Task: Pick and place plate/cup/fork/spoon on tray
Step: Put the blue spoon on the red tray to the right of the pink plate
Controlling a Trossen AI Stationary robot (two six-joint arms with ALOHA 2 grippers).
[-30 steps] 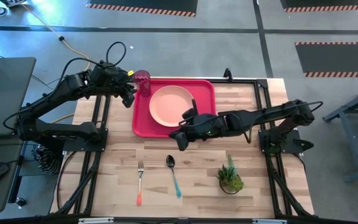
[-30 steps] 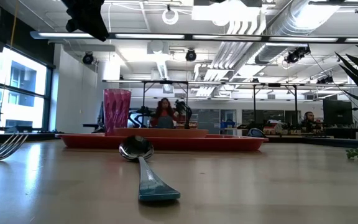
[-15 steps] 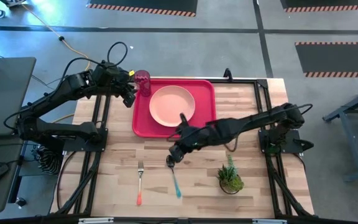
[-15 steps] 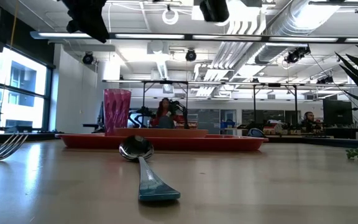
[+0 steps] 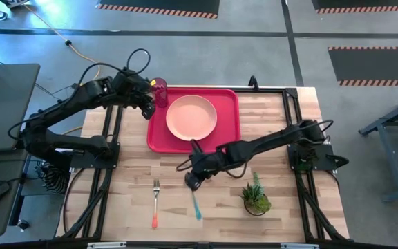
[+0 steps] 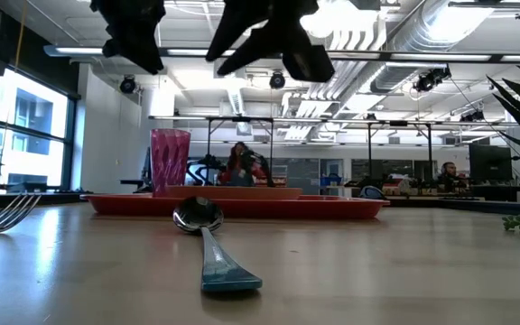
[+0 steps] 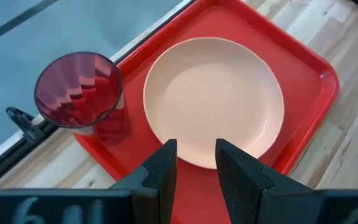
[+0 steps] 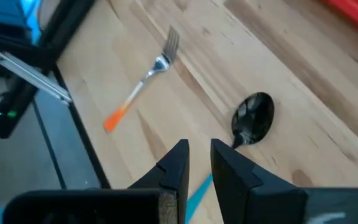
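Observation:
The red tray (image 5: 228, 135) lies at the table's far middle. The salmon plate (image 5: 191, 116) lies flat on it, and the red-pink cup (image 5: 159, 90) stands upright in its far left corner. The teal-handled spoon (image 5: 195, 202) and the orange-handled fork (image 5: 155, 203) lie flat on the wood near the front edge. My right gripper (image 5: 188, 181) hovers over the spoon's bowl (image 8: 253, 118), fingers nearly together (image 8: 199, 152), touching nothing. My left gripper (image 5: 146, 108) waits by the tray's left edge, above the table, its fingers (image 7: 194, 152) a narrow gap apart and empty.
A small potted plant (image 5: 256, 197) stands right of the spoon, close to my right arm. Black frame rails run along the table's left and right sides. Bare wood lies between the tray and the cutlery. A person shows far off in the low view (image 6: 240, 162).
My right gripper has left the tray's near edge and gone toward the table's near edge and a little left, coming down until it hangs over the spoon's bowl; it now shows at the top of the low view. Nothing on the table has moved.

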